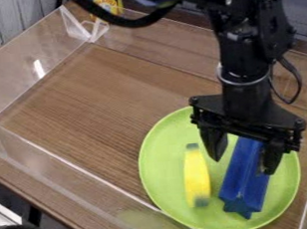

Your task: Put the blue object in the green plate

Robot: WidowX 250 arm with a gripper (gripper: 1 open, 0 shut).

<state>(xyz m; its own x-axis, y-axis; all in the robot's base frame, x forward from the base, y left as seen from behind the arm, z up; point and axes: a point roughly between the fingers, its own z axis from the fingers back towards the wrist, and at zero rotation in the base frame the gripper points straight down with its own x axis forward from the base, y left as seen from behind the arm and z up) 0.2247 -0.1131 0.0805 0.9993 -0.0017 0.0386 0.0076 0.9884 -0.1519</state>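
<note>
A royal-blue object (245, 185) and yellow banana piece (196, 174) lie on a lime-green plate (160, 156).

**Even indoor light, soft low-resolution view**

Lighting is bright and diffuse. White glare streaks the clear wall (33, 71) far left of the fingers (212, 142); a faint shadow lies beneath them. Fine detail is slightly blurred throughout.

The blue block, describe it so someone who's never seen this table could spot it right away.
Find the big lime-green plate at the near right of the wooden table. Two things lie in it side by side: the blue block is on the right, directly beneath the black tool. Unlike the curved yellow banana beside it, it's a straight, dark blue bar.
</note>
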